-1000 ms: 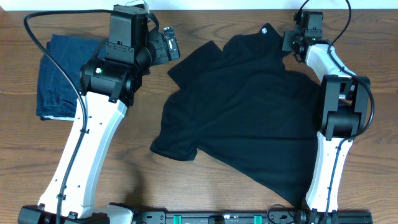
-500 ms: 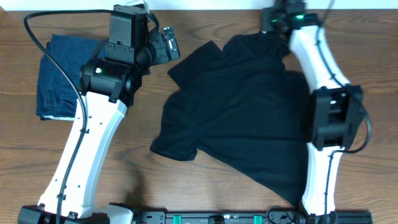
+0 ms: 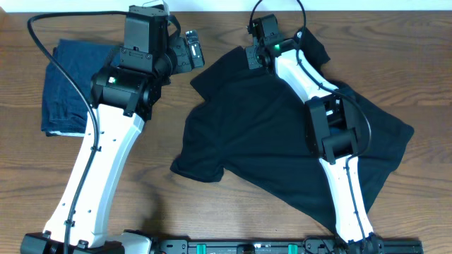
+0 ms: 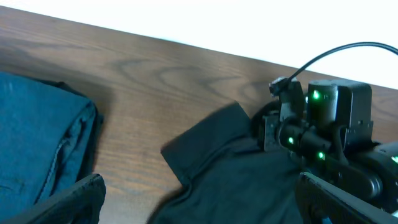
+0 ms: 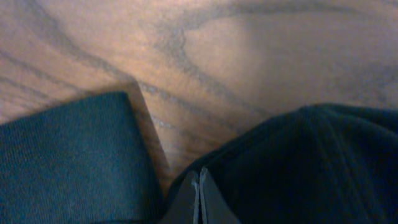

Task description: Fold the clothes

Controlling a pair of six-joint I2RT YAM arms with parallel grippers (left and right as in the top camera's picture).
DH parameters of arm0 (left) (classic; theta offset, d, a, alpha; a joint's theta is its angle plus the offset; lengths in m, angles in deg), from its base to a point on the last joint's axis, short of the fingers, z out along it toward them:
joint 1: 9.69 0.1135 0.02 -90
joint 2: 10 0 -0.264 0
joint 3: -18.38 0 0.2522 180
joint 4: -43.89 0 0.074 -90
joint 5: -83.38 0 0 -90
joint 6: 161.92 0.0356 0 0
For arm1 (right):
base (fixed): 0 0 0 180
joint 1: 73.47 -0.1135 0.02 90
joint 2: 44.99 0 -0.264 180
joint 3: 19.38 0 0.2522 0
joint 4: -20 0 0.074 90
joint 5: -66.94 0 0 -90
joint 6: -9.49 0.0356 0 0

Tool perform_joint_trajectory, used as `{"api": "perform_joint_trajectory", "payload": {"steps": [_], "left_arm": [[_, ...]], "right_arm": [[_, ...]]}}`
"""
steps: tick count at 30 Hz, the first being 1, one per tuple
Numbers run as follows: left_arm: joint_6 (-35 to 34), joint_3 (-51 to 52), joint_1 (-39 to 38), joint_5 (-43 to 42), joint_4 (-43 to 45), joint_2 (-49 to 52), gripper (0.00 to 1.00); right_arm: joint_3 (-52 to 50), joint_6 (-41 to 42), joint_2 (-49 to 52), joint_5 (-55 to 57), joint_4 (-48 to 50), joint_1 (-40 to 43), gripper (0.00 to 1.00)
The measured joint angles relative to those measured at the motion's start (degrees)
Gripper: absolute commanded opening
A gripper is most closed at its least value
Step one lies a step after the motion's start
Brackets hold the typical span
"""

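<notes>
The black T-shirt [image 3: 261, 134] lies spread and rumpled across the middle of the table, one sleeve [image 3: 201, 166] pointing to the front left. My right arm reaches over it to the far edge. There the right gripper [image 3: 253, 55] is shut but empty, fingertips [image 5: 194, 186] pressed together at the fabric's edge, beside the far sleeve [image 4: 211, 140]. My left gripper [image 3: 192, 51] hovers open just left of that sleeve, with nothing between its fingers [image 4: 74, 199].
A folded dark blue garment [image 3: 67, 85] lies at the far left, close to the left arm. The table's far edge and a white wall [image 4: 249, 25] run right behind both grippers. Bare wood shows at the front left.
My right gripper has swept from the far right corner leftwards along the back edge, carrying nothing. The left arm has stayed put.
</notes>
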Motion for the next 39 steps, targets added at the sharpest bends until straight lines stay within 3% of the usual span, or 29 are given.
{"api": "perform_joint_trajectory", "payload": {"steps": [17,25,29,35,39], "left_arm": [[0.0,0.0,0.0,0.0,0.0,0.0,0.98],[0.0,0.0,0.0,0.0,0.0,0.0,0.98],[0.0,0.0,0.0,0.0,0.0,0.0,0.98],[0.0,0.0,0.0,0.0,-0.1,0.0,0.98],[0.0,0.0,0.0,0.0,-0.1,0.0,0.98]], "right_arm": [[0.2,-0.1,3.2,-6.6,12.2,-5.8,0.01],[1.3,-0.8,3.9,-8.7,14.6,-7.6,0.24],[2.1,-0.7,0.8,-9.3,8.3,-5.6,0.26],[2.8,0.2,-15.3,-9.5,-13.5,1.4,0.24],[4.9,0.9,-27.7,-9.2,-30.3,8.9,0.14]]}}
